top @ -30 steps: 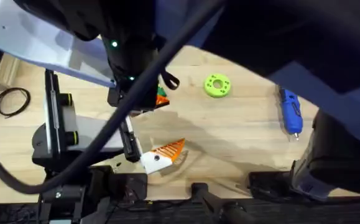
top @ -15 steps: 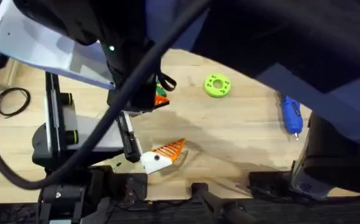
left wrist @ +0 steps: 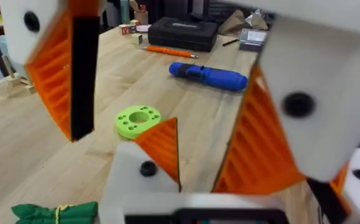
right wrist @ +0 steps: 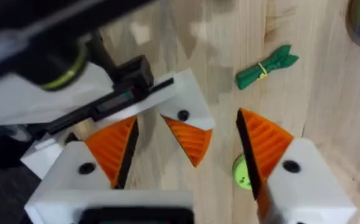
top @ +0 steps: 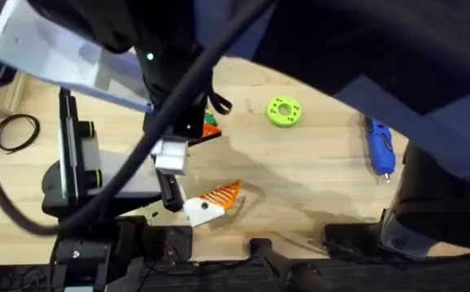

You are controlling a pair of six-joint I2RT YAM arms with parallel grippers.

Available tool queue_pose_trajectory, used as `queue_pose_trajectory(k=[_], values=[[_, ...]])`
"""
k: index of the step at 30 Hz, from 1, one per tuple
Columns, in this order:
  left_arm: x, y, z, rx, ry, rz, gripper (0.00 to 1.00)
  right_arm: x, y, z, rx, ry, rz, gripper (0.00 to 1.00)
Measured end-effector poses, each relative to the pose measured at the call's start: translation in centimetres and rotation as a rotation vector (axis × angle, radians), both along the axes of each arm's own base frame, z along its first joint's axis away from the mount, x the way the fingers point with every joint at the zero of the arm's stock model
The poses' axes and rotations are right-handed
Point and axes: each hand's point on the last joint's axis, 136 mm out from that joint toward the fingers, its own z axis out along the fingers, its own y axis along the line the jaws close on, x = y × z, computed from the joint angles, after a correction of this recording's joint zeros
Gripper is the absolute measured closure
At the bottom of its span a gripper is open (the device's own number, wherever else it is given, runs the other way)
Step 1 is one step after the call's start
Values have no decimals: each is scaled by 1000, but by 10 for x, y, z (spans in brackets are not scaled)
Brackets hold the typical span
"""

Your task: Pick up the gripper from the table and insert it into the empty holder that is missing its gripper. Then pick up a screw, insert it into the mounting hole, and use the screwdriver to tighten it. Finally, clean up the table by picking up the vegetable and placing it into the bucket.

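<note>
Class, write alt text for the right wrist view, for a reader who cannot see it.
Two white gripper fingers with orange ribbed pads stand apart over a light wooden table, with a white angular holder block carrying an orange wedge-shaped gripper finger between them. Beyond lie a small dark green leafy toy vegetable and part of a lime-green disc.

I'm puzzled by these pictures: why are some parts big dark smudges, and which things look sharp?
Overhead view: the arms rise close under the camera, so they show large, dark and blurred, while the screwdriver stays fairly crisp. Left wrist view: the near orange fingers are soft, the screwdriver sharper. Right wrist view: the vegetable looks sharp.
</note>
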Motion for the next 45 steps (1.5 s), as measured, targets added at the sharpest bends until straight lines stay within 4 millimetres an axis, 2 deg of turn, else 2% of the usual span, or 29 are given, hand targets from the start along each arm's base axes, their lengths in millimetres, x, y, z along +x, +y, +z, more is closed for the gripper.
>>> queue_pose_trajectory(k=[6,21,26,29,35,37,42,45], values=[[0,0,0,0,0,0,14,11,-6,5,20,0,-55,67],[0,0,0,0,0,0,15,24,-25,46,146,-45,-152,66],[0,0,0,0,0,0,15,28,-44,41,213,-63,-237,66],[0,0,0,0,0,0,16,36,-71,35,248,-60,-352,66],[0,0,0,0,0,0,15,58,-172,39,272,-101,-715,66],[0,0,0,0,0,0,15,60,-198,40,280,-128,-806,66],[0,0,0,0,0,0,14,61,-246,28,280,-163,-991,66],[0,0,0,0,0,0,14,66,-267,21,288,-180,-1082,60]])
